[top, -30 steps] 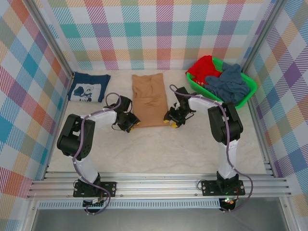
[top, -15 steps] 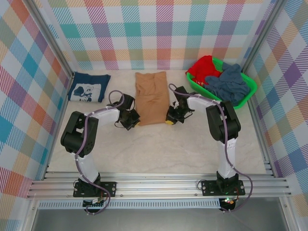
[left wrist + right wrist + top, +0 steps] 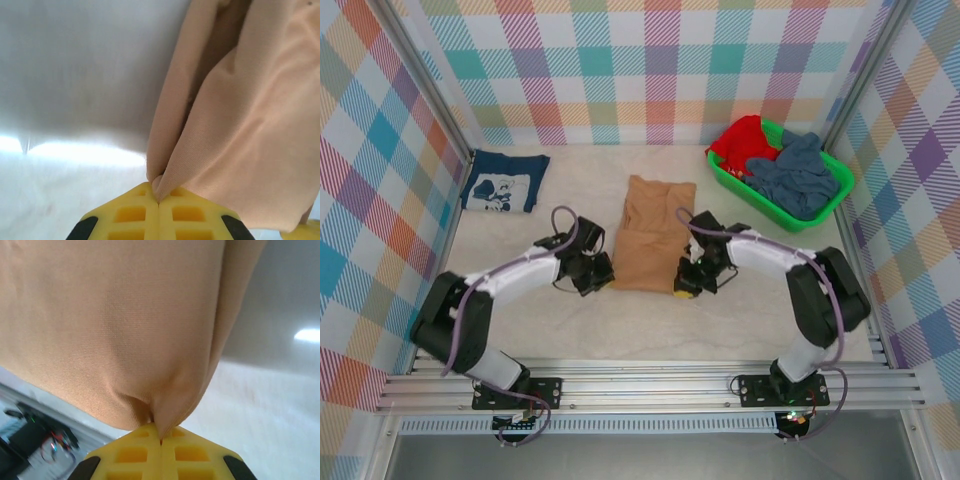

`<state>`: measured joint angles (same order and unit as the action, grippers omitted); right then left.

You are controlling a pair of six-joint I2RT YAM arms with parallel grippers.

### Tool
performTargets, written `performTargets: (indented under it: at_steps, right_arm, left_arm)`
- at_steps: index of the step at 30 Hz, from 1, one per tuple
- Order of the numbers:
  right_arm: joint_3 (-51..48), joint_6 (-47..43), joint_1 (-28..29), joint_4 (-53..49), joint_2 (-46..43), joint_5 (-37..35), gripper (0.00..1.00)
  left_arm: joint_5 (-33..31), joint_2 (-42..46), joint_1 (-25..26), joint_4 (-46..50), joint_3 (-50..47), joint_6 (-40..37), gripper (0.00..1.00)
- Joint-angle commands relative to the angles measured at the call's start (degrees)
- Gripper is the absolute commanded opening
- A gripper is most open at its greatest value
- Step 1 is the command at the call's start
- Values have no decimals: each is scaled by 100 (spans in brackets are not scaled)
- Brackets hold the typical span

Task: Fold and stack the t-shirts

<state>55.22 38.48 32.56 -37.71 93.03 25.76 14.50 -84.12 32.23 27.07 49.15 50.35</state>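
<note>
The tan-orange t-shirt (image 3: pixel 653 232) lies folded into a long strip in the middle of the table, plain side up. My left gripper (image 3: pixel 601 276) is shut on its near left corner, with the tan cloth (image 3: pixel 240 125) pinched between the yellow fingertips. At the near right corner my right gripper (image 3: pixel 686 288) is shut on the same shirt, whose fabric (image 3: pixel 115 325) bulges up from the closed yellow tips. A folded navy t-shirt with a white graphic (image 3: pixel 503 184) rests at the back left, apart from both grippers.
A green basket (image 3: pixel 837 166) at the back right holds a red garment (image 3: pixel 745 139) and a grey-blue one (image 3: pixel 798 175). Checked walls close in the table on three sides. A metal rail (image 3: pixel 640 385) runs along the near edge.
Both grippers closed on the tan-orange shirt's near corners and pulled it toward the near edge. The shirt's near hem now sits lower in the view and the strip lies slightly skewed.
</note>
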Motion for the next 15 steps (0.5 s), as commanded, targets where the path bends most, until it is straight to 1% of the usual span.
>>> performTargets:
  at_steps: [1, 5, 7, 9, 11, 15]
  right_arm:
    - [-570, 42, 267, -694, -683, 367, 0]
    - [-1021, 294, 452, -1282, -1749, 668, 0]
    - [-983, 346, 453, -1562, -2130, 773, 0]
    - [-736, 342, 453, -1898, -2316, 779, 0]
    - [-482, 395, 440, -2099, -2427, 694, 0]
    - [174, 408, 283, -2423, -2415, 340, 0]
  left_arm:
    - [373, 743, 476, 655, -427, 113, 0]
    - [440, 1634, 1037, 1043, -656, 325, 0]
    - [483, 1968, 1166, 1040, -671, 512, 0]
    - [421, 2212, 1189, 1021, -554, 657, 0]
    - [283, 2215, 1181, 1094, -303, 674, 0]
    - [83, 1912, 1179, 953, 347, 669, 0]
